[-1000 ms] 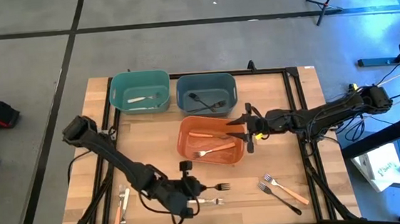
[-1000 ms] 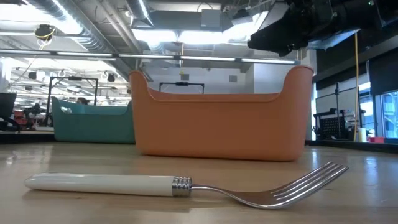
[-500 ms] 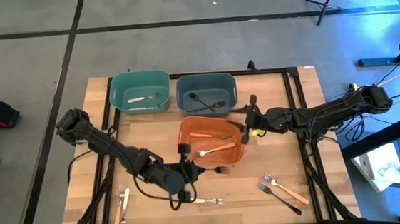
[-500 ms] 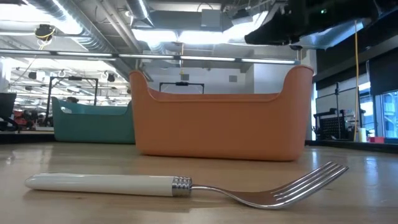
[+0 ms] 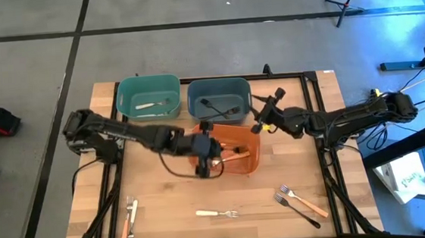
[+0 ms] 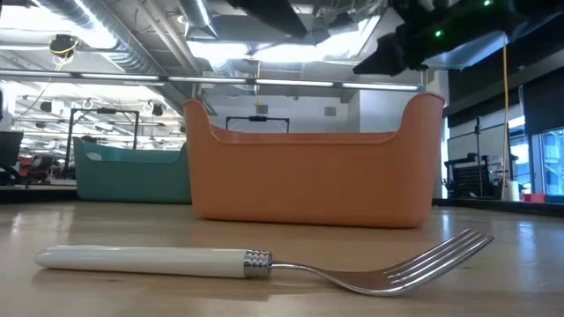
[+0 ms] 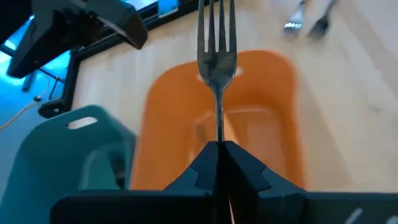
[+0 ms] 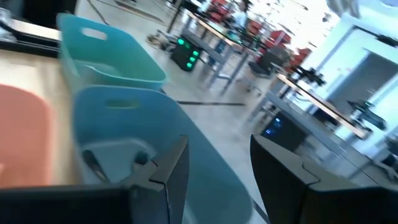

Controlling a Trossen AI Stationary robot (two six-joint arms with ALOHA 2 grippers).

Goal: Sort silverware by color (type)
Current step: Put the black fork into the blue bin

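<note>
My left hand [image 5: 204,153] hangs over the near-left part of the orange bin [image 5: 251,164], clamped tight on the handle of a fork [image 7: 217,56]. In my wrist view the fork's long axis runs straight out ahead of my fingers, tines leading, with the bin's floor directly beneath it. I cannot make out the handle's colour from where I grip it. Two orange-handled pieces already lie inside that bin, so I judge that letting go here would drop the fork among them.

My right hand [image 5: 267,113] waits with its fingers partly open and nothing between them, at the far-right corner of the orange bin, just beside the blue-grey bin [image 5: 219,99].

Of what remains on the desk [image 5: 166,206], the white-handled fork [image 5: 218,213] lies crosswise near the front edge, nearer my left arm. Two more forks [image 5: 299,203] lie slanted toward the front right, nearer my right.
</note>
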